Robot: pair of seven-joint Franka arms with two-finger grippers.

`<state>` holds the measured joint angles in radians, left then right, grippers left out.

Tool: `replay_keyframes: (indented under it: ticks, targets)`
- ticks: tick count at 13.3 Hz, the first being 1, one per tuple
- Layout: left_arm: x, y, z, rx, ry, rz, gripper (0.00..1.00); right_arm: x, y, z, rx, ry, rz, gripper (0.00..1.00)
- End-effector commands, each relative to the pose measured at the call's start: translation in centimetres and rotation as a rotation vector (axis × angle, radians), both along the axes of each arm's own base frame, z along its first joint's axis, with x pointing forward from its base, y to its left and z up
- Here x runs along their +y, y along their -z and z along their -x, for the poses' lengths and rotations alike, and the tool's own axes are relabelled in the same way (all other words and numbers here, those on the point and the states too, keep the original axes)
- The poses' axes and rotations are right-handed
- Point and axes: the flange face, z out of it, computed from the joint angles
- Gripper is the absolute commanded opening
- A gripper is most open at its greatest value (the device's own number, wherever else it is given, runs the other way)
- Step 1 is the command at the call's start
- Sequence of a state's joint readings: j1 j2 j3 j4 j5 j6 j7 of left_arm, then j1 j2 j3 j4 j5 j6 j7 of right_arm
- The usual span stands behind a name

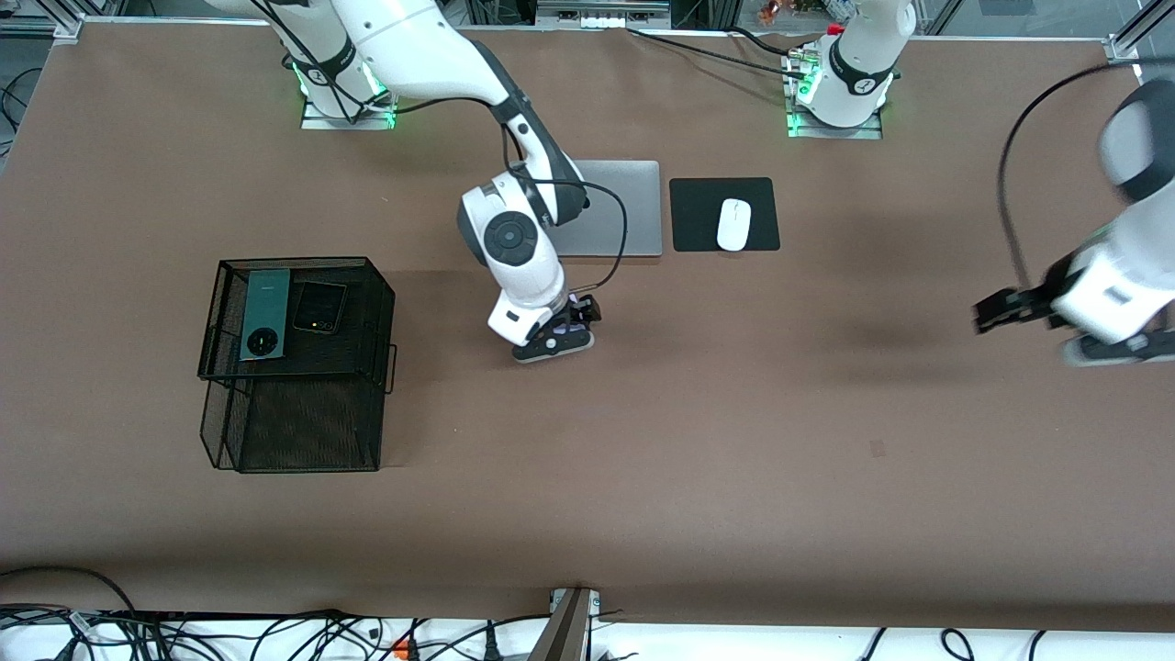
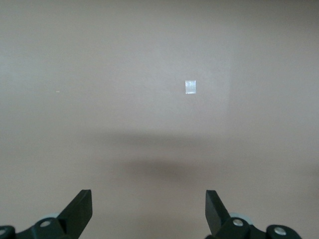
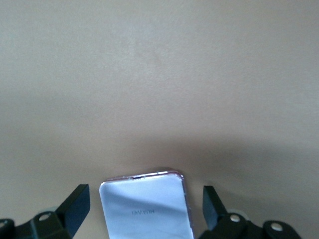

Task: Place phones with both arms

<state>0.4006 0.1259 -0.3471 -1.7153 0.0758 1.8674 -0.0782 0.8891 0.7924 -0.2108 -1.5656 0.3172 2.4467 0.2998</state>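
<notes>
A dark-green phone [image 1: 265, 315] and a squarish black phone [image 1: 318, 307] lie side by side on top of a black wire-mesh rack [image 1: 372, 303] toward the right arm's end of the table. The pale lilac-white phone [image 3: 144, 211] lies flat on the brown table mid-table. My right gripper [image 1: 571, 323] [image 3: 144, 188] is low over it and open, one finger on each side of the phone, with a gap showing at both. My left gripper [image 1: 996, 312] [image 2: 148, 191] hangs open and empty over bare table toward the left arm's end.
A silver laptop [image 1: 615, 211] lies close by the right arm's wrist, farther from the front camera than the lilac phone. Beside it a white mouse [image 1: 733, 224] rests on a black pad [image 1: 698, 216]. A small pale mark [image 2: 190, 87] shows on the table.
</notes>
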Motion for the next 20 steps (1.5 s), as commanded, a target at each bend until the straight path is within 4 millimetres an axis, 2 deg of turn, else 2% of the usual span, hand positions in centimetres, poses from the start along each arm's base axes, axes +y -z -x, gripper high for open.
replay_keyframes:
  ticks: [1,5,9,10,11,13,15,17,20]
  targets:
    - [-0.6,-5.2,0.8,-0.008,0.009,0.019,1.00,0.2,-0.9,-0.7,-0.009,0.001,-0.013,1.00]
    - [-0.2,-10.2,1.3,-0.025,0.008,0.019,1.00,1.2,0.0,0.6,-0.009,-0.079,0.010,1.00]
    - [-1.0,-11.7,2.6,0.027,0.026,0.037,1.00,1.6,1.1,1.5,-0.009,-0.153,0.047,1.00]
    - [-1.2,-12.9,3.6,0.018,0.026,0.033,1.00,1.5,1.3,1.6,-0.013,-0.171,0.054,1.00]
    - [-2.4,-13.9,4.6,0.006,0.052,0.060,1.00,1.4,1.4,1.5,-0.016,-0.183,0.064,1.00]
    - [-3.2,-15.1,6.1,0.029,0.086,0.076,1.00,1.4,1.4,1.5,-0.025,-0.200,0.080,1.00]
    - [-3.5,-15.2,7.2,0.035,0.087,0.098,1.00,1.3,1.2,1.4,-0.028,-0.202,0.083,1.00]
    - [-3.8,-14.3,7.6,0.048,0.090,0.105,1.00,1.4,1.2,1.5,-0.027,-0.204,0.085,1.00]
    - [-2.4,-13.6,5.7,0.018,0.065,0.077,1.00,1.4,2.2,2.0,-0.025,-0.226,0.112,1.00]
